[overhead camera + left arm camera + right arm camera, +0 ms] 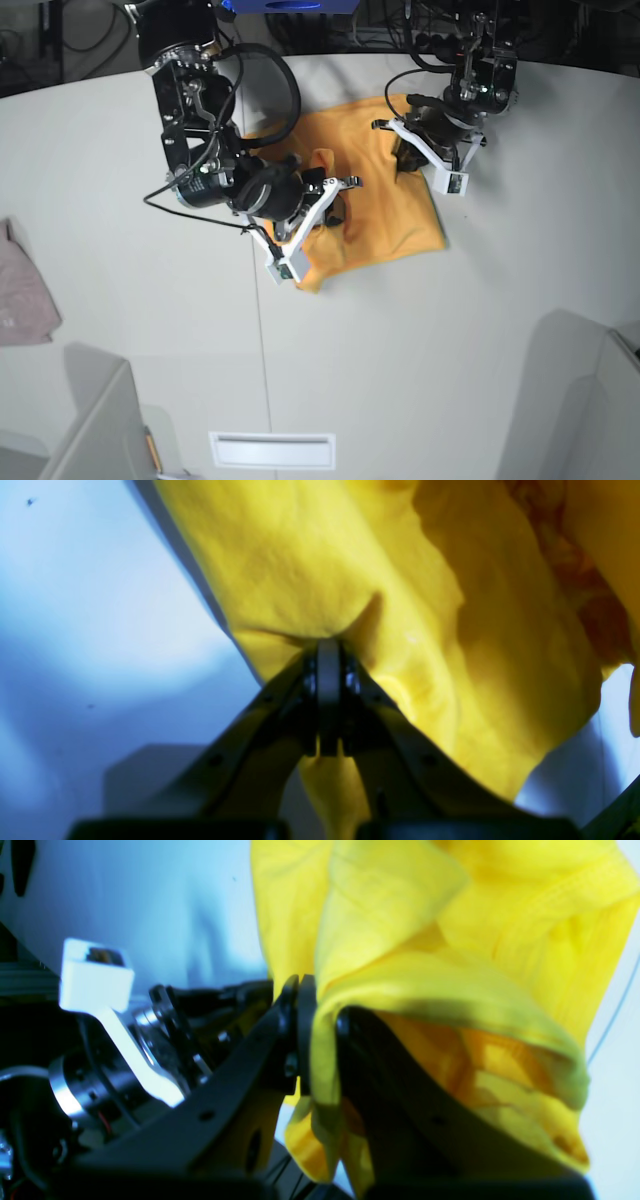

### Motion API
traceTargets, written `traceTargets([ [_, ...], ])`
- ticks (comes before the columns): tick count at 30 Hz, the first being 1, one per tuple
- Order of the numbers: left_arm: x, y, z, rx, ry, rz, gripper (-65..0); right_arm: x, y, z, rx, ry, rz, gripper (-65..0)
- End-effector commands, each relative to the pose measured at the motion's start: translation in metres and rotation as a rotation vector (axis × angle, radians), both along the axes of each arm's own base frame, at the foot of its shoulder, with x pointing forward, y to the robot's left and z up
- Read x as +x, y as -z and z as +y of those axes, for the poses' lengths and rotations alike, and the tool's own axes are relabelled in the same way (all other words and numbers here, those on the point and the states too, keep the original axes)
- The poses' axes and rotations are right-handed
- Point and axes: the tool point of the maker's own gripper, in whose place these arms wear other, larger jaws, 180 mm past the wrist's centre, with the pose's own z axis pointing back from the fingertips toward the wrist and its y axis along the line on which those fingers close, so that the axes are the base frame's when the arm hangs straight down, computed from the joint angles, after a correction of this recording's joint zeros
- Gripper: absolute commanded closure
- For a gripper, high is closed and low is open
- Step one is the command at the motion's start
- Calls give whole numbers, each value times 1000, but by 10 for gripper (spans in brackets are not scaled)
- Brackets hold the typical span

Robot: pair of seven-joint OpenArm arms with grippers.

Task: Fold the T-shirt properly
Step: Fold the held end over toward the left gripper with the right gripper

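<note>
From overhead, both arms sit on top of the T-shirt (pixel 400 220), so the cloth beneath them is hidden, but both sets of fingertips show there. No lettering can be made out on the fabric in any view. The left wrist view is soft and blurred; the left gripper (pixel 328 652) runs off the bottom edge, and the reddish patch at top right is too smeared to identify. In the right wrist view the shirt drapes over one finger of the right gripper (pixel 317 1005), hiding its tip. The pinkish cloth (pixel 22 295) is cut off by the overhead view's left edge.
</note>
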Motion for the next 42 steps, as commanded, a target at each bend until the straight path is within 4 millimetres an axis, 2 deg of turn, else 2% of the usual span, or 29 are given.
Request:
traceTargets([
  [1,7,-10,0,-9,0,-39,0,8,-16,8,32,-4,-55,0],
  [10,6,-10,-1,-11,-1,-38,0,-1,-8,49,48,-93,-10,0],
  [19,-3,-8,0,-10,0,-24,0,6,37,69,-31,-115,9,0],
  [24,-12,-18,44,43,-110,-39,0,3,48,79,-32,-120,22,0],
  [29,-23,-22,96,118,-224,-35,0,3,64,78,-66,-125,69,0],
  [32,-31,-28,132,169,-304,-39,0,2,62,79,-57,-125,64,-303],
  [33,-32,-31,140,182,-323,-44,0,1,57,80,-47,-125,55,-374],
  [34,-35,-33,149,194,-345,-44,0,0,51,81,-32,-126,39,-413],
  [37,-39,-39,172,227,-402,-56,0,0,35,85,-4,-132,-2,-393],
  [42,-44,-50,202,269,-476,-75,0,-15,49,113,-50,-244,-36,-384],
])
